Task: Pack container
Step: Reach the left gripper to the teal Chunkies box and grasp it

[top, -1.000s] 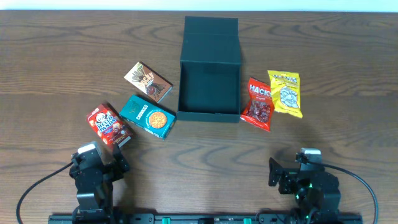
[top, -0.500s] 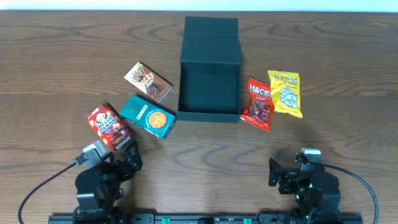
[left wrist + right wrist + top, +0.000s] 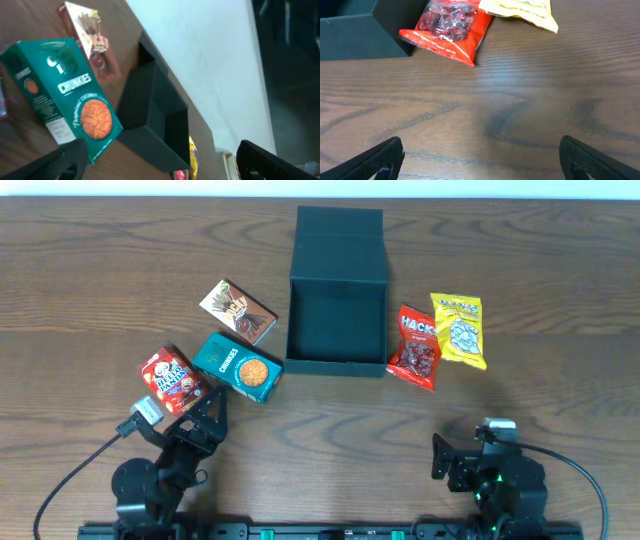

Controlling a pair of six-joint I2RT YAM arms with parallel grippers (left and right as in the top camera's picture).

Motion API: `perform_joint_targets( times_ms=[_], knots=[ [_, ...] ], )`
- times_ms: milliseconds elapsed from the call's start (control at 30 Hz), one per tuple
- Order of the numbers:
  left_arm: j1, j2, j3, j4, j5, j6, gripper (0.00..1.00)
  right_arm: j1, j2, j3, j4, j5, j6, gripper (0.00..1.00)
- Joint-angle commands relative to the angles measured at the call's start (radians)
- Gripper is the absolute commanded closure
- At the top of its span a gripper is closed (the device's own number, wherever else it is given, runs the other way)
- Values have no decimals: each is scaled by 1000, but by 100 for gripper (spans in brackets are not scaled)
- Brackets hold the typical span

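The dark teal container (image 3: 337,320) stands open at mid-table, its lid (image 3: 340,235) folded back; its inside looks empty. It also shows in the left wrist view (image 3: 155,120) and at the right wrist view's top left (image 3: 360,30). My left gripper (image 3: 207,418) is open and empty, just in front of the red Hello Panda box (image 3: 175,380) and the teal Chunkies box (image 3: 238,367). In the left wrist view the gripper (image 3: 162,165) faces the Chunkies box (image 3: 70,100). My right gripper (image 3: 468,450) is open and empty above bare wood (image 3: 482,162).
A brown snack box (image 3: 237,311) lies left of the container. A red Hacks bag (image 3: 417,346) and a yellow bag (image 3: 459,329) lie to its right, also in the right wrist view: the red bag (image 3: 450,27), the yellow bag (image 3: 520,10).
My left arm has swung forward and to the right, from the table's front edge toward the Hello Panda and Chunkies boxes. The right arm and all the objects have not moved.
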Motion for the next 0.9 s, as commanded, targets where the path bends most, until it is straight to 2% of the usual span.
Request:
perform_joint_targets(
  times_ms=[0,100,267,400,533,633,767,867],
  knots=[
    [6,73,51,0,18,-8,4,-11,-6,-13,-7,-4,18,1],
    [6,192,102,-1,24,26,4,-11,-6,-13,-7,-4,18,1],
    [5,533,332,-132,25,152,4,-11,-6,-13,-7,-4,18,1],
    [-8,840,613,-393,-19,245,4,-11,-6,-13,-7,-4,18,1],
    [-112,1126,871,-602,-165,262,4,-11,-6,-13,-7,-4,18,1],
    [-190,1304,973,-663,-213,186,4,-11,-6,-13,-7,-4,18,1],
    [-209,1451,980,-653,-213,-40,5,-11,-6,-13,-7,-4,18,1],
    [-209,1528,980,-607,-213,-137,4,-11,-6,-13,-7,-4,18,1]
  ],
)
